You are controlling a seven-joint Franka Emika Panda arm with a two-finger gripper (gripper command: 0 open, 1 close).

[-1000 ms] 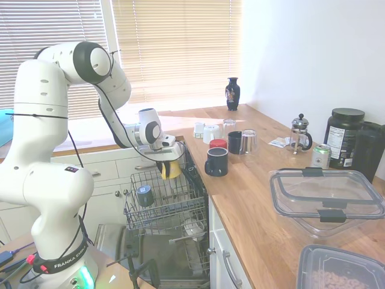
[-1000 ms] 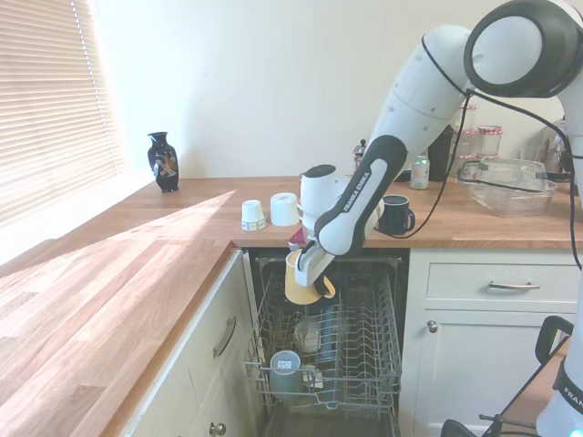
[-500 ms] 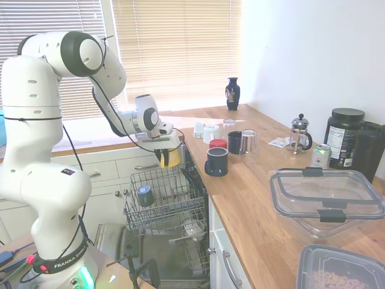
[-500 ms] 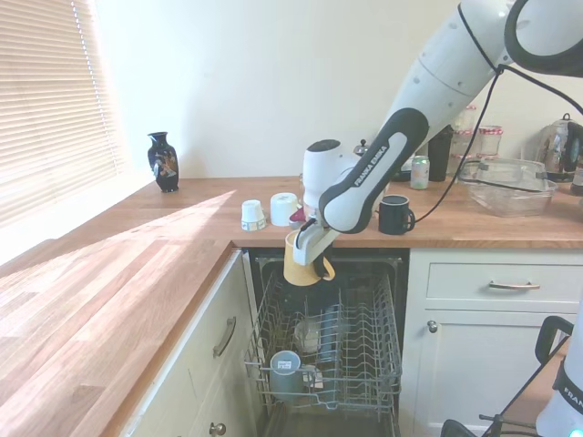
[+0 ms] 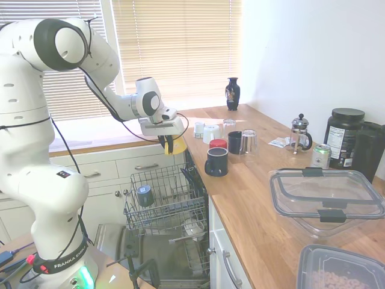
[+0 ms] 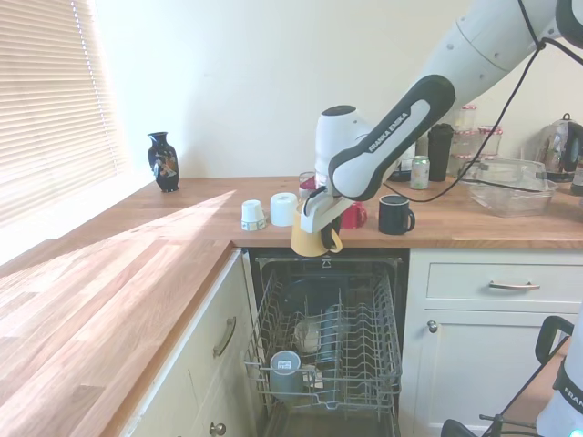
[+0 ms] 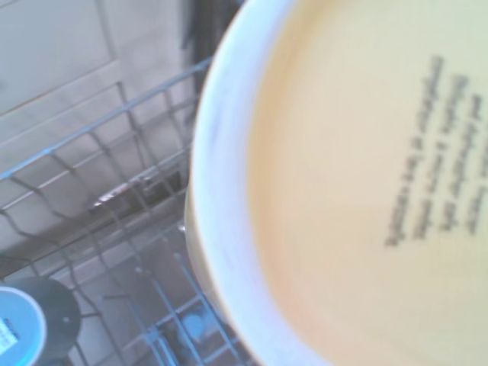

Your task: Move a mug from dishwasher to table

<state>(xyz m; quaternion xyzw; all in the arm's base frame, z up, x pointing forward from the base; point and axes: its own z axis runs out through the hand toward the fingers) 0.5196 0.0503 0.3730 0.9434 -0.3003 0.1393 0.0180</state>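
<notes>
Raised since a second ago, the mug [image 6: 313, 238], clenched in the tool [image 6: 312, 215], hung beside the worktop [image 6: 474, 226] edge, above the dishwasher [image 6: 328, 350] rack.

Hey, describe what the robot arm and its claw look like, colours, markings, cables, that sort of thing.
The arm is glossy white with rounded segments and dark grey joint caps. White "FRANKA EMIKA" lettering runs along the forearm and around the base. Thin black cables trail loosely beside the links. The claw is a white block with small dark fingers.

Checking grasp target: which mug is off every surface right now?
The yellow mug, held by the gripper above the dishwasher rack; the other mugs sit on the worktop or in the rack.
</notes>
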